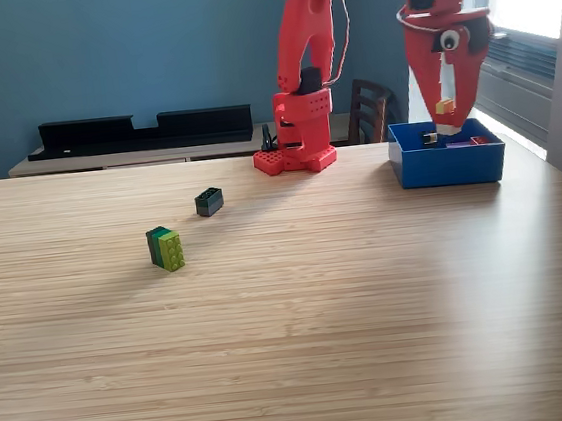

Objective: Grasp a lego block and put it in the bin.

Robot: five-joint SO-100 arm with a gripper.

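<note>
The pincer (446, 113) pinches an orange lego block (444, 106) above the blue bin (447, 166); release well inside the walls.

Wood-grain bench (296, 350) carrying: red arm base (296, 159), blue bin (445, 166), dark green block (209, 202), and green-and-yellow block stack (165, 249) sitting well apart.

The arm (314, 26) is bright red printed plastic throughout, with thick, rounded segments. Its blocky base (297, 150) has a flat flange dotted with small holes, and dark motor housings show at the lower joint and near the wrist. A thin pale cable (345, 33) loops loosely beside the upright link. The red gripper (449, 117) tapers to long pointed fingers, with one round googly eye on its side.
</note>
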